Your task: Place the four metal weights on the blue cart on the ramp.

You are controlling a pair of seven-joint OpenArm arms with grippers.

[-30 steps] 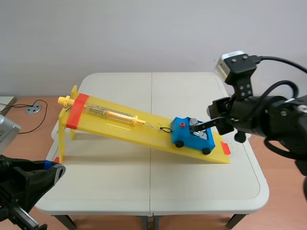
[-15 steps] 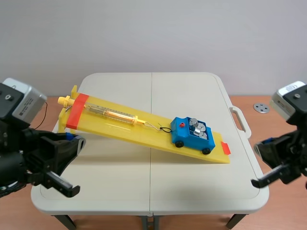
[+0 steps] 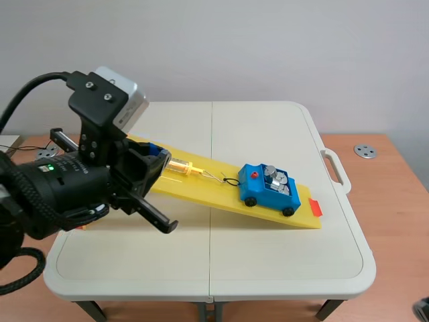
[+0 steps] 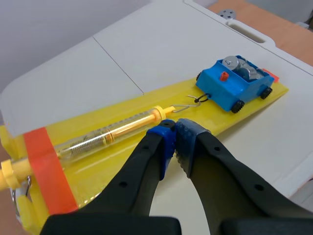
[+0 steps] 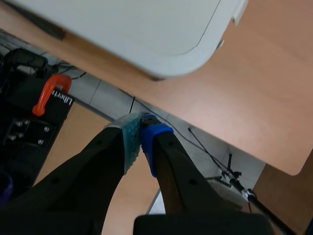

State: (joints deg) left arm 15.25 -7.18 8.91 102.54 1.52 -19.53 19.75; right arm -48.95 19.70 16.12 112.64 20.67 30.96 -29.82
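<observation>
Spanning the white counter (image 3: 268,258), the yellow ramp (image 3: 213,193) slopes down rightward; the blue cart (image 3: 265,196) sits near its low right end, metal weights (image 3: 275,177) inside. Left pincer (image 4: 173,131), pressed together and empty, hangs over the spring scale (image 4: 112,135). Only the right wrist view clearly shows the right pincer (image 5: 141,131), pads together, above floor (image 5: 264,88).

Scene, left wrist share the ramp (image 3: 201,191); right sees table corner (image 5: 146,29).

The ramp (image 3: 221,198) slopes across the desk (image 3: 268,127), low end to the right. Near that end sits the cart (image 3: 269,191), weights (image 3: 275,177) in its bed, hooked to a spring scale (image 4: 112,133) lying uphill. The left gripper (image 4: 173,129) hangs over the scale's lower end.
</observation>
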